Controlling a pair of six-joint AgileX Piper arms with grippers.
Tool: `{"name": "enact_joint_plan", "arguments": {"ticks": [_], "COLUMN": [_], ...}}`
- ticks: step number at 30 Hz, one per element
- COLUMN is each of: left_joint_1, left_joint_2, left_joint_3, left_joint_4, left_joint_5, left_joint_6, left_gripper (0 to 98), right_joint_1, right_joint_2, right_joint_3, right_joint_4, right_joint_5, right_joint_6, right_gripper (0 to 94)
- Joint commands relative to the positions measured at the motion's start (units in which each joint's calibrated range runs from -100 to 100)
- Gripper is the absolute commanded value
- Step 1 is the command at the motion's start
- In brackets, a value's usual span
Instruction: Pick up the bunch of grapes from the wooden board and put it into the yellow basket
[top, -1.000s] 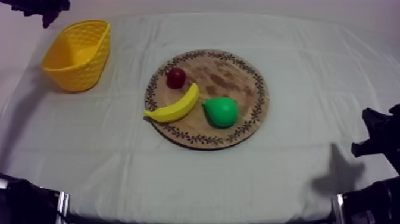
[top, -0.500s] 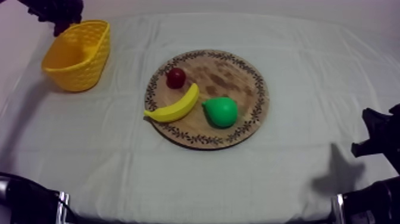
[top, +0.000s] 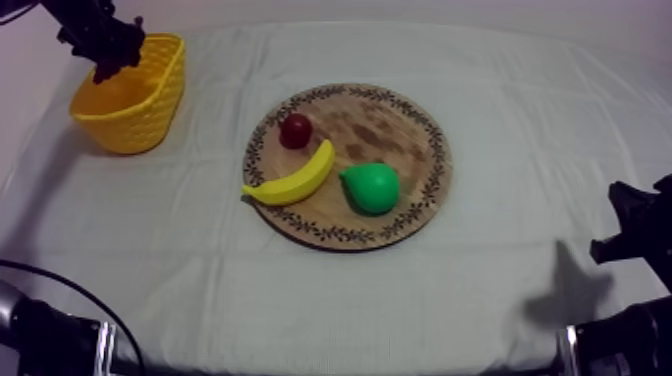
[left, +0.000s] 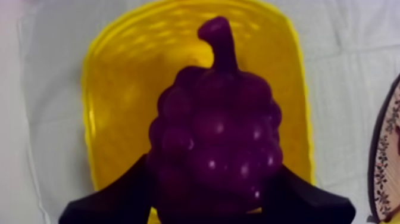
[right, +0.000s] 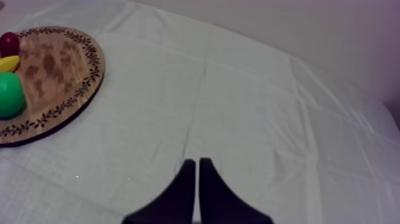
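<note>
Our left gripper (top: 106, 48) hangs over the far end of the yellow woven plastic basket (top: 128, 110), which stands at the left side of the table under the grey-white cloth (top: 500, 290). Its two black fingers (left: 113, 202) clasp the dark purple toy bunch of grapes (left: 214, 137) from both sides. The stem points away from the wrist. The bunch sits over the basket's open mouth; we cannot tell whether it touches the basket's floor.

The round wooden board (top: 390, 120) with the patterned rim lies mid-table and carries a small red fruit (top: 295, 130), a yellow toy banana (top: 295, 178) just beside it, and a green toy pear (top: 372, 187) near the banana.

Our right gripper (right: 197, 173) hangs well above bare cloth, well apart from the board. Its fingers are pressed together into a narrow wedge and grasp nothing.
</note>
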Motion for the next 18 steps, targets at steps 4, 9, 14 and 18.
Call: {"name": "enact_joint_plan", "arguments": {"ticks": [4, 9, 14, 18], "left_joint_1": [-0.4, -0.7, -0.7, -0.6], "left_joint_2": [2.8, 4.1, 3.8, 3.0], "left_joint_3": [0.4, 0.8, 1.5, 2.2], "left_joint_4": [0.2, 0.41, 0.7, 0.66], "left_joint_5": [-1.2, -2.3, -3.4, -4.2], "left_joint_6": [0.0, -0.1, 0.3, 0.9], "left_gripper": [36.2, 36.2, 34.7, 39.1], "right_joint_1": [0.0, 0.0, 0.0, 0.0], "right_joint_2": [0.0, 0.0, 0.0, 0.0], "right_joint_3": [0.0, 0.0, 0.0, 0.0], "right_joint_4": [0.0, 0.0, 0.0, 0.0], "right_joint_5": [0.0, 0.0, 0.0, 0.0], "right_joint_6": [0.0, 0.0, 0.0, 0.0], "right_gripper": [0.2, 0.2, 0.2, 0.2]}}
